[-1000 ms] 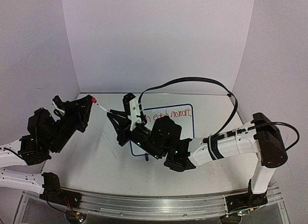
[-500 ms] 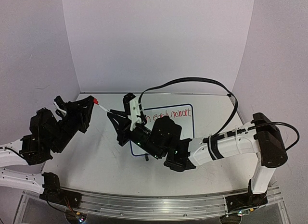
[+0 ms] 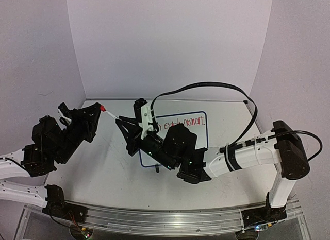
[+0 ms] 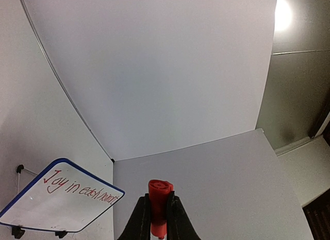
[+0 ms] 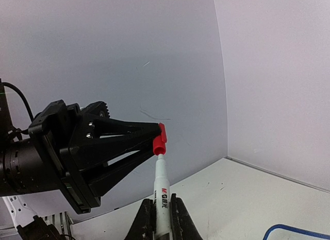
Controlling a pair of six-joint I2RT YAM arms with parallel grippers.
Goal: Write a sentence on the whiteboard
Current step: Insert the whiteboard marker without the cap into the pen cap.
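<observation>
**At the nib: red cap (image 5: 161, 139) meets white marker (image 5: 161, 192)**

The left gripper (image 4: 158, 219) is clamped on the red cap, which touches the nib of the white marker pinched in the right gripper (image 5: 162, 215). Behind that gripper, partly under its wrist, sits the whiteboard (image 3: 200, 133) bearing the sentence (image 3: 186, 121).

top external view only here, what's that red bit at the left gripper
Observer: A red cap, pinched in the left gripper.
Operator: and the other one
Observer: The right gripper is shut on a white marker. In the right wrist view its tip meets the cap; whether it is seated I cannot tell.
Operator: arm blocks half the writing for me, is it all there
Observer: The left wrist view shows the whole sentence on the whiteboard: "Joy in each moment".
</observation>
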